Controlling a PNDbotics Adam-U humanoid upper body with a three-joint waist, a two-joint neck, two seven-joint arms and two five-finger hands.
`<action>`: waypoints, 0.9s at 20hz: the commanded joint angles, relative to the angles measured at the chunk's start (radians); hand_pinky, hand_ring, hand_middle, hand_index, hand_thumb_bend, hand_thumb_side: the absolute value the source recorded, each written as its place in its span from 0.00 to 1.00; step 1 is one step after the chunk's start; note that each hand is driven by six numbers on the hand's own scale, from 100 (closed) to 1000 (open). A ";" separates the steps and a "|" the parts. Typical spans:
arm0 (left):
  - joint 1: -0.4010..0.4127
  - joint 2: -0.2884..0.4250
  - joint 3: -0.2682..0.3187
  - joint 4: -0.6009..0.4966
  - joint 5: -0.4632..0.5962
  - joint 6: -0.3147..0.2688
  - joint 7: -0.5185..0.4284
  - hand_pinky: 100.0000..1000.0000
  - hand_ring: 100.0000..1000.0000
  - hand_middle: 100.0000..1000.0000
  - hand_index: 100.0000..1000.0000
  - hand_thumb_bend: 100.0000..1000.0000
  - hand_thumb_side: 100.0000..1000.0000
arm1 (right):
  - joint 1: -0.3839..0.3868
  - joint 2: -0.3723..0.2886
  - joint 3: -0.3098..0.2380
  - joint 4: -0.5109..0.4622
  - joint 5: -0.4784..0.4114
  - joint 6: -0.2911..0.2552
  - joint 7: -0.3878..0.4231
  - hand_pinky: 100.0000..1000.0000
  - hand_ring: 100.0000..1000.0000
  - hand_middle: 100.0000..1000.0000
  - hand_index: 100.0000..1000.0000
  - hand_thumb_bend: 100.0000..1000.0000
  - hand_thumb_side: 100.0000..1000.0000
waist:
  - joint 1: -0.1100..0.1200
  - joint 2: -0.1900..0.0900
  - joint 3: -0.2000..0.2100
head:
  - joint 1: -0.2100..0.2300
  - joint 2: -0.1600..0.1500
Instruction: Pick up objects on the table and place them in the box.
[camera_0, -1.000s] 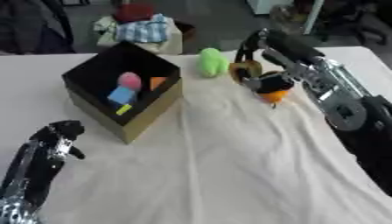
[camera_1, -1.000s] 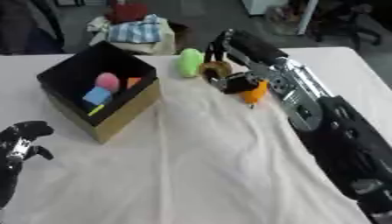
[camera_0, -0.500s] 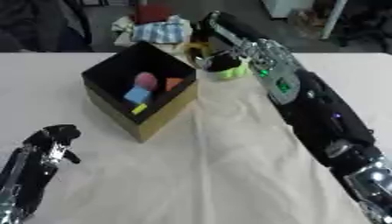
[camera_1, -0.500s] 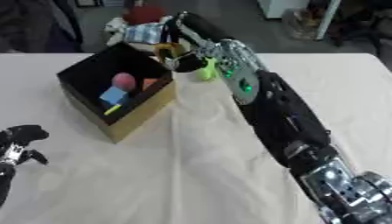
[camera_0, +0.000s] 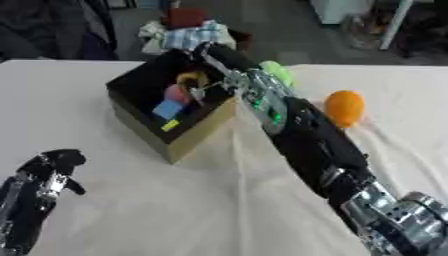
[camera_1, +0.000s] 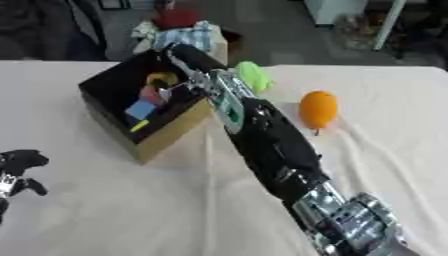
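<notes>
Box (camera_0: 175, 135) sits left of centre on the white cloth (camera_0: 219, 200), open side up, black inside, tan outer walls. My right hand (camera_0: 210, 82) is stretched over its far right corner with a yellowish round thing (camera_0: 191, 79) at the fingertips, above the opening. Fingers are too blurred to read, so I can't tell whether they're wrapped round it or already letting go.

Step in hand, as I judge it: the drop. To do it well, get the piece clear inside the rim before opening, and let go low so it doesn't bounce off the pieces already there. Lift straight up after, since the forearm lies close to the near right wall and could nudge the box.

Count inside: one pink piece (camera_0: 178, 93), one orange piece, one blue block (camera_0: 166, 108), one small yellow bit (camera_0: 170, 125), plus the one at my fingers. Still on the cloth: one orange (camera_0: 343, 108), one green object (camera_0: 276, 72) just behind my arm. So two left to fetch.

Left hand (camera_0: 52, 167) idles at the lower left, fingers curled on nothing.
</notes>
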 joint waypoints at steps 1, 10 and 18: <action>-0.012 0.002 -0.001 -0.012 -0.001 -0.002 -0.003 0.37 0.72 0.58 0.66 0.30 0.58 | -0.024 -0.010 -0.006 -0.019 0.025 -0.007 -0.024 0.79 0.81 0.81 0.90 0.14 0.37 | -0.002 0.000 -0.007 | 0.003 -0.014; 0.000 0.006 0.019 -0.011 -0.005 -0.001 0.016 0.37 0.72 0.58 0.66 0.30 0.58 | -0.022 -0.138 0.021 -0.160 -0.048 0.013 0.022 0.78 0.80 0.79 0.90 0.10 0.28 | -0.006 -0.004 -0.072 | 0.037 -0.012; 0.018 0.013 0.035 -0.008 -0.011 -0.002 0.032 0.37 0.72 0.58 0.66 0.30 0.58 | 0.057 -0.304 -0.029 -0.183 -0.104 0.116 0.022 0.78 0.80 0.79 0.90 0.09 0.27 | -0.005 -0.014 -0.150 | 0.072 -0.002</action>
